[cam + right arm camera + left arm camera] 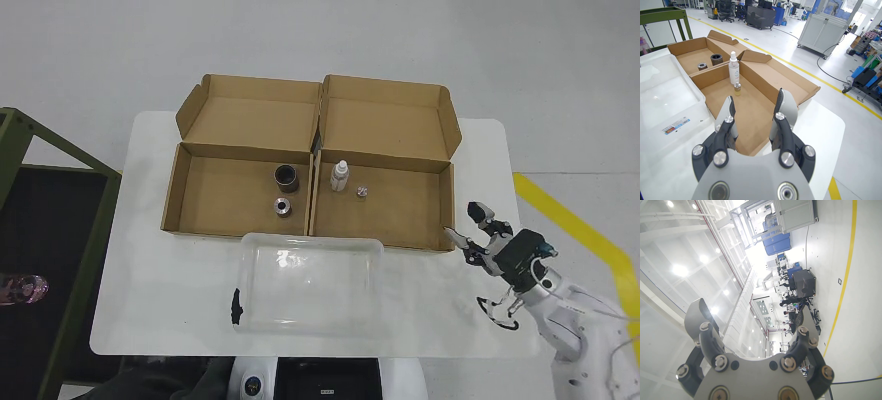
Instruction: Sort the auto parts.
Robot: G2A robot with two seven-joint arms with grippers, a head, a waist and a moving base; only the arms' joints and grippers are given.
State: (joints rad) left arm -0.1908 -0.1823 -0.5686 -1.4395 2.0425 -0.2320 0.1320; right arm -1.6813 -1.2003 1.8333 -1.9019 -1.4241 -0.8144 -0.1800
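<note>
"While the right gripper (756, 98) hangs at the right edge of the top view, just beside the lower right corner of the right-hand brown cardboard box (400, 210), what is it carrying?"

"Nothing. Its jaws stand apart with only air between them. The left gripper (751, 306) is likewise spread and bare, aimed up at the hall."

"And the clear plastic tray (312, 238) at lower centre?"

"It lies just below both boxes. I'd guess it is the supply bin."

"Where are the parts?"

"Well apart from the gripper. At centre frame, in that right box, the white plastic spray bottle (340, 177) stands upright, with the small metal-capped glass vial (362, 190) just beside it. Farther left, the left-hand cardboard box (215, 195) holds the dark metal cylinder (288, 178) and the short grey metal ring (282, 206). Probably bottles go one side and metal the other, so sorting looks nearly done."
</note>
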